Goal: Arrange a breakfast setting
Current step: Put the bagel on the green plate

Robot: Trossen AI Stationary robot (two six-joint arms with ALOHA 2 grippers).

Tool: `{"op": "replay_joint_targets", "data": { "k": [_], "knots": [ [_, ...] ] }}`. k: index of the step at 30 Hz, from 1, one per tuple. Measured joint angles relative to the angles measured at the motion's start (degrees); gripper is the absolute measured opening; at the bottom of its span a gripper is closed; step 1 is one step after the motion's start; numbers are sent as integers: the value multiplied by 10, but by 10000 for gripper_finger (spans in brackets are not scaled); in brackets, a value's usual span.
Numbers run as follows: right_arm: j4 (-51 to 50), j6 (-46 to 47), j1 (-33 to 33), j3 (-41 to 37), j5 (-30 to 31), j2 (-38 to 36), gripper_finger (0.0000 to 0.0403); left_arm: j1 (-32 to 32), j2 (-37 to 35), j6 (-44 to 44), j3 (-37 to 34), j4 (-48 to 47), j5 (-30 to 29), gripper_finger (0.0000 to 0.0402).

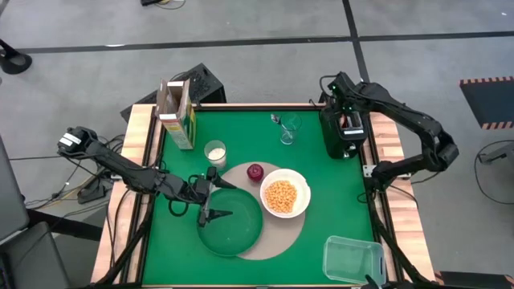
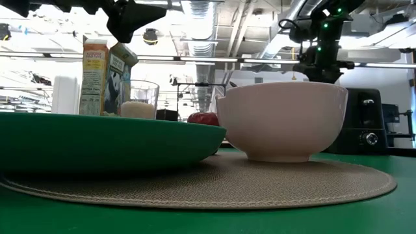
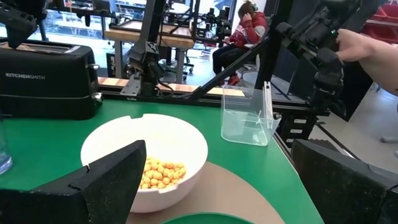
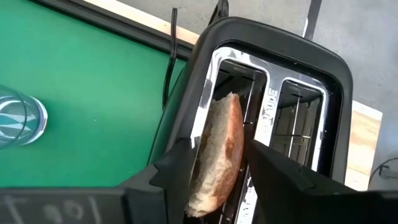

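A round dark-green plate (image 1: 233, 229) and a white bowl (image 1: 284, 197) of cereal rest on a round tan mat (image 1: 277, 233). My left gripper (image 1: 215, 210) hangs open above the plate's left part; in its wrist view (image 3: 217, 186) the bowl (image 3: 146, 155) shows between the fingers, farther off. My right gripper (image 1: 347, 120) is above the black toaster (image 1: 341, 136), part open around a bread slice (image 4: 217, 155). A clear glass (image 1: 288, 128) with a metal spoon (image 1: 275, 120) beside or in it stands at the back. The cereal box (image 1: 177, 112) stands at the far left. My right gripper has the bread slice's two flat faces (image 4: 208, 168) between its two parted fingers, which come from above and point down. The slice stands upright on edge below the fingers, its lower part inside the toaster's slot (image 4: 239, 81).
A glass of milk (image 1: 214, 152) and a red apple (image 1: 254, 172) stand near the mat's far edge. A clear plastic tub (image 1: 352, 258) sits at the near right corner. A seated person (image 3: 249, 25) and a hand (image 3: 373, 50) show beyond the table.
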Motion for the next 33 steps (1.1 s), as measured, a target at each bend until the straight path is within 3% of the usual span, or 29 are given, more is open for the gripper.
{"op": "replay_joint_targets", "data": {
  "k": [27,33],
  "knots": [
    [12,2,-9,-11,6,23,171,0,0,6,0,-5,-3,386],
    [13,0,-11,-11,1,23,138,0,0,6,0,-5,-3,386]
  ]
}}
